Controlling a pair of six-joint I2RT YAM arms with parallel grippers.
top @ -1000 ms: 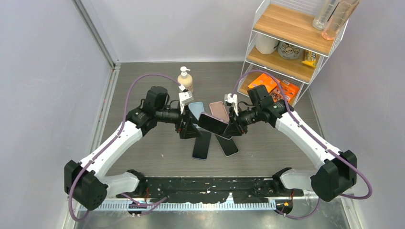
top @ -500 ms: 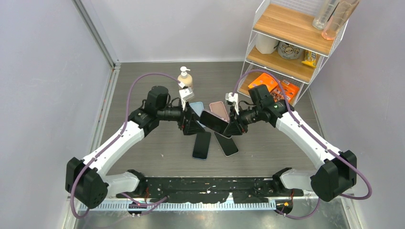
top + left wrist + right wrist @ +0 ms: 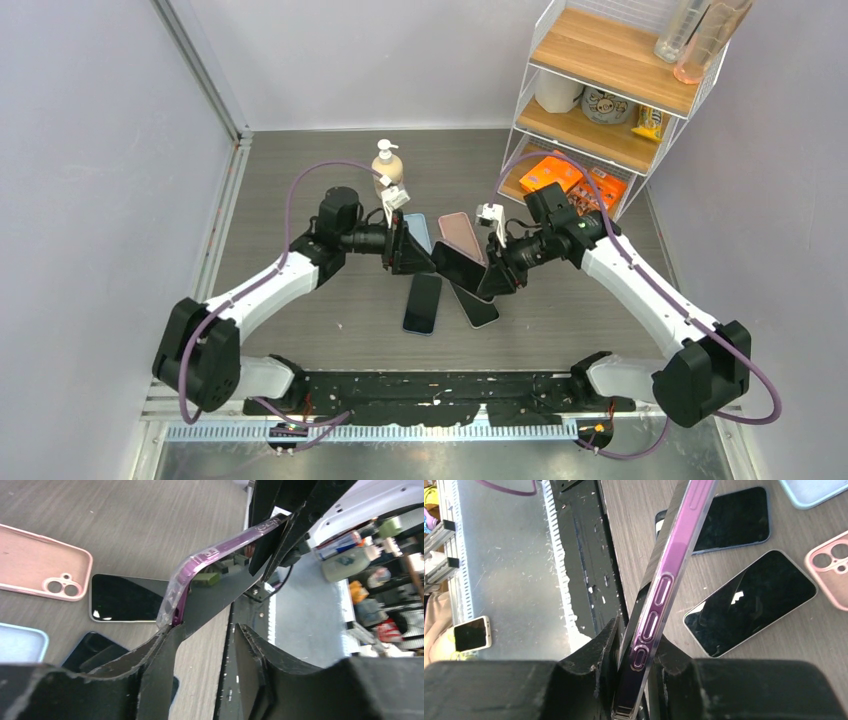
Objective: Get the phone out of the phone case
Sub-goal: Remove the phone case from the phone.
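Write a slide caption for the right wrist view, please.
Right gripper clamps the purple-cased phone edge-on above two bare phones on the table.

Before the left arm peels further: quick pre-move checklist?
1. Right end effector clamped on purple case: ok.
2. Case corner lifted off phone: ok, it bends away in the left wrist view.
3. Left end effector gripping that corner: not ok, jaws open, only one finger against it.
4. Phone out of case: not ok, the far end sits inside.
5. Drop zone: not ok, loose phone lies beneath.
6. Firmness of the right grip: cannot tell.
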